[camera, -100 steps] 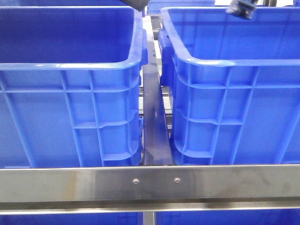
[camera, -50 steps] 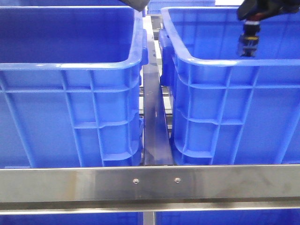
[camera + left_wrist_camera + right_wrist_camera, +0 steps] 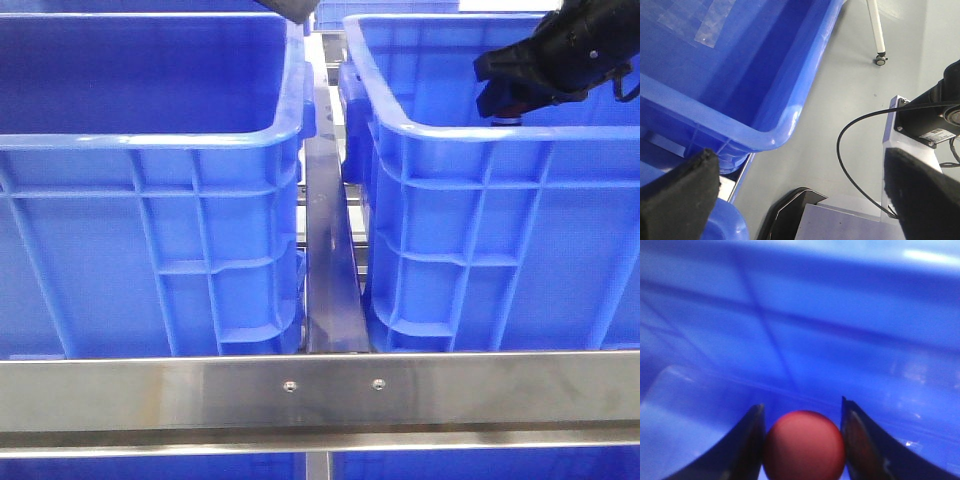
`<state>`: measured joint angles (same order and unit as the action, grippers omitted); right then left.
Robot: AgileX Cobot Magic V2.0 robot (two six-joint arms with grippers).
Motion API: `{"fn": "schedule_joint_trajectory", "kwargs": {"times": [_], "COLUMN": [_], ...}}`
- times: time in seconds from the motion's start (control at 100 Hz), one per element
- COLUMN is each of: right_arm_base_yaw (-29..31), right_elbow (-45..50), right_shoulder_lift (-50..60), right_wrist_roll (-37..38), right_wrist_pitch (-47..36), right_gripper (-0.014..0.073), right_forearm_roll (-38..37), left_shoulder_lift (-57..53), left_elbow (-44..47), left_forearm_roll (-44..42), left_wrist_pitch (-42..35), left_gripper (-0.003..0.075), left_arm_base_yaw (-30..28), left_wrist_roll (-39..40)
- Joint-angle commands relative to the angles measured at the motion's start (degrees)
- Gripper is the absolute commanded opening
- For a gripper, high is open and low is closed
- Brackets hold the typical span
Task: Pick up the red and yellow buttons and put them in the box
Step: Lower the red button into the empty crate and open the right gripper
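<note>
Left gripper (image 3: 800,195): jaws wide apart, nothing between them, parked above the rim of the left crate (image 3: 771,135), idle. Right gripper (image 3: 801,440): clamped on a red button (image 3: 804,446), which sits squarely between its fingers. Right arm (image 3: 560,55) reaches over the box (image 3: 440,130) rim, blue wall just ahead of the fingers. Judgement: one button in transit, release pending; no yellow buttons visible, visible parts of the box interiors show nothing lying inside.

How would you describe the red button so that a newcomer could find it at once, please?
Start at the right-hand blue crate, where the right gripper reaches inside. Between its two dark fingers sits the red button, a small round dome and the only red thing among all the blue.
</note>
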<state>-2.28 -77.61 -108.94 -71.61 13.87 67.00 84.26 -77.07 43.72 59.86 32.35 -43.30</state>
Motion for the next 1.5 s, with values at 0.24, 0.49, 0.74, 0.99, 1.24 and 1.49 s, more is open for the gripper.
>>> {"fn": "schedule_joint_trajectory", "kwargs": {"times": [0.24, 0.49, 0.74, 0.99, 1.24, 1.49], "right_arm_base_yaw": [0.25, 0.25, 0.32, 0.48, 0.48, 0.48], "right_elbow": [-2.22, -2.22, -2.22, -0.86, 11.25, 25.29], "right_shoulder_lift": [1.71, 1.94, 3.33, 10.21, 23.45, 38.61], "right_wrist_roll": [-0.61, -0.61, -0.61, -0.56, -0.08, -0.08], "right_wrist_pitch": [-1.32, -1.08, -0.58, 3.99, -1.41, -4.99], "right_gripper": [0.0304, 0.0460, 0.0456, 0.0454, 0.0132, -0.0064], "right_forearm_roll": [1.20, 1.20, 1.20, 1.20, 1.20, 1.40], "left_shoulder_lift": [-1.90, -1.90, -1.90, -1.90, -1.90, -1.90], "left_elbow": [-1.49, -1.49, -1.49, -1.49, -1.49, -1.49], "left_forearm_roll": [3.73, 3.73, 3.73, 3.73, 3.73, 3.73], "left_wrist_pitch": [-1.13, -1.13, -1.13, -1.01, 0.29, 0.29], "left_gripper": [0.0627, 0.0627, 0.0627, 0.0627, 0.0627, 0.0622], "left_arm_base_yaw": [0.49, 0.49, 0.49, 0.49, 0.49, 0.49], "left_wrist_roll": [-0.02, -0.02, -0.02, -0.02, -0.02, -0.02]}}
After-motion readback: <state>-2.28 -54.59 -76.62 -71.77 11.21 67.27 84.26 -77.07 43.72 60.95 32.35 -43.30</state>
